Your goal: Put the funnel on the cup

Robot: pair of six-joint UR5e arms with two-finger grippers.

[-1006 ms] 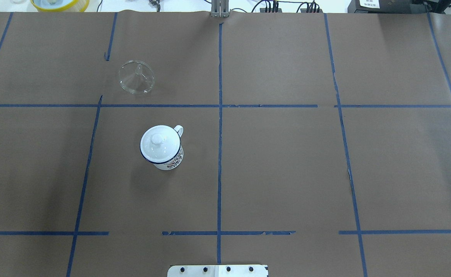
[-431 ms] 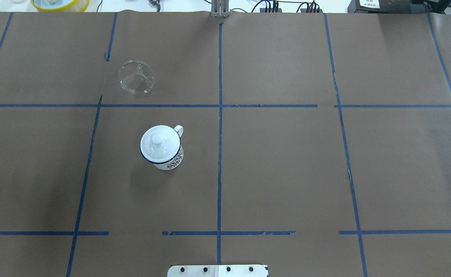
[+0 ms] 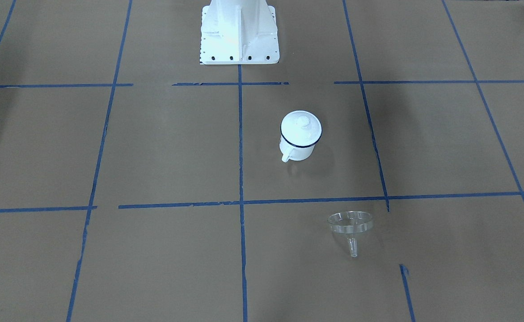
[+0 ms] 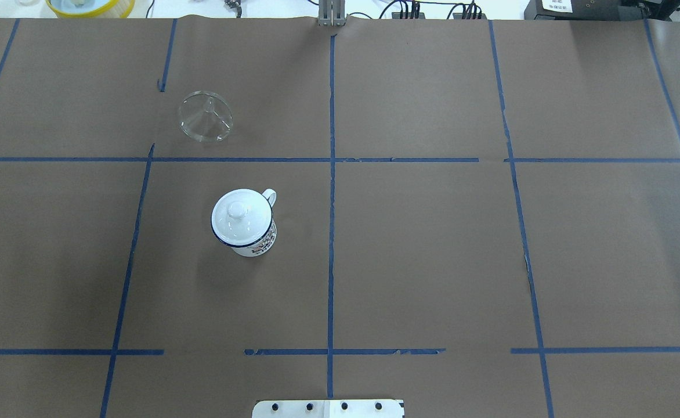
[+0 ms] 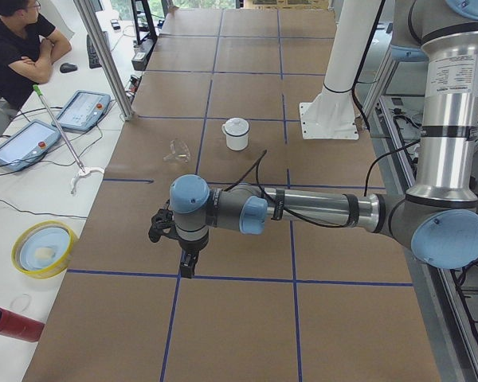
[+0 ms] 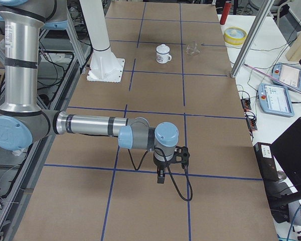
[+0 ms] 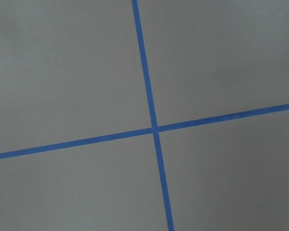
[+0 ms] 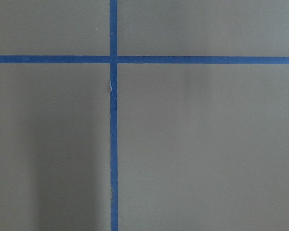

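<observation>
Nothing of the task is done yet, as far as these views show. The small transparent funnel [image 4: 205,116] with a wide round rim lies tipped on its side on the brown paper-covered table [image 4: 433,244], its short spout pointing toward 12 o'clock in the overhead view; it is at about 11 o'clock from the small white enamel cup [image 4: 244,223] with the dark blue rim, well apart from it and across a blue tape line [image 4: 235,159]. The cup stands upright, its handle toward 1 o'clock; a white domed lid [image 4: 241,216] with a knob sits on its mouth, so I judge the lid must come off before the funnel can seat.

The left gripper [image 5: 185,263] hangs over a tape crossing well short of both things; the right gripper [image 6: 161,176] hangs likewise at the table's other end; each shows only in a side view and its wrist camera shows bare paper and tape, so I cannot tell how the jaws of either stand.

What is left: the reach, clearing the lid, the pick-up of the funnel, and setting it spout-down in the cup.
</observation>
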